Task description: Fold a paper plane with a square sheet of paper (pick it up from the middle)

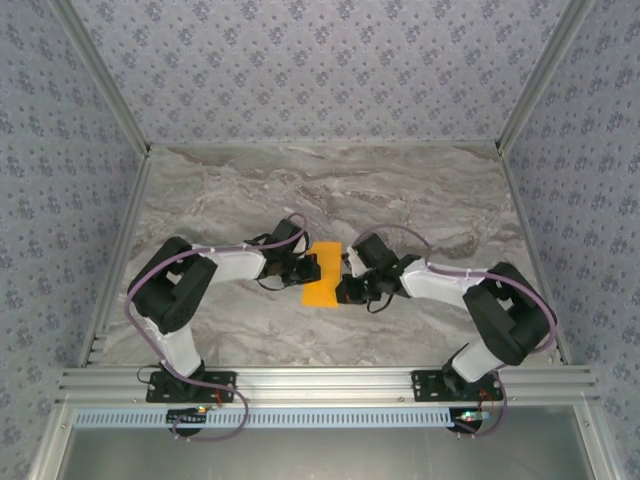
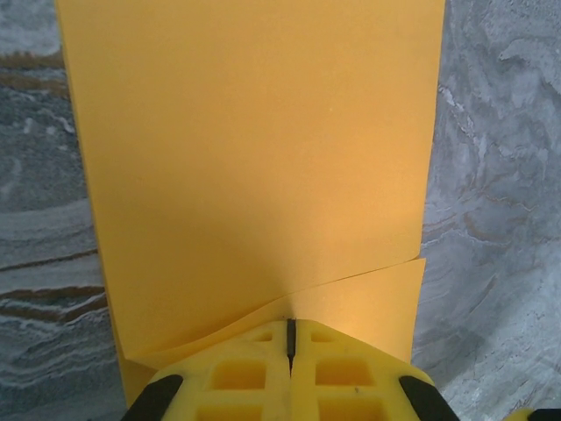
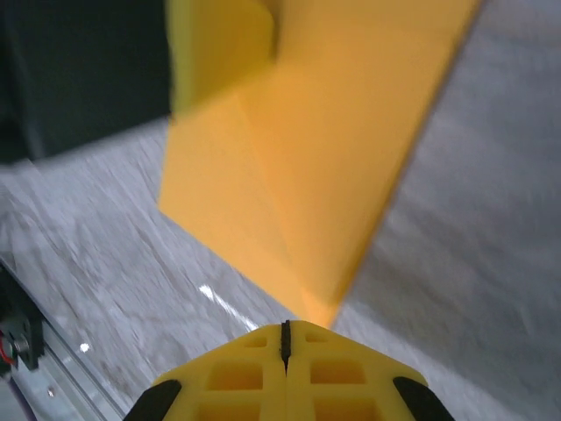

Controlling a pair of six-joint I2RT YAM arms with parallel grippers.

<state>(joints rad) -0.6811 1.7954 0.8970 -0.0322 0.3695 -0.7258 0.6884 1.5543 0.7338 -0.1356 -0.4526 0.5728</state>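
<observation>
The square sheet of paper (image 2: 254, 158) is being pinched by the left gripper (image 2: 289, 326).

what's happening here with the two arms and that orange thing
Two robot arms are folding a thin orange sheet of paper in the middle of a grey marble table. The left hand is shut on the sheet's edge, where a folded-over layer meets its tips. The right hand looks shut and empty beside a corner. The sheet is partly folded, not yet a plane.
</observation>
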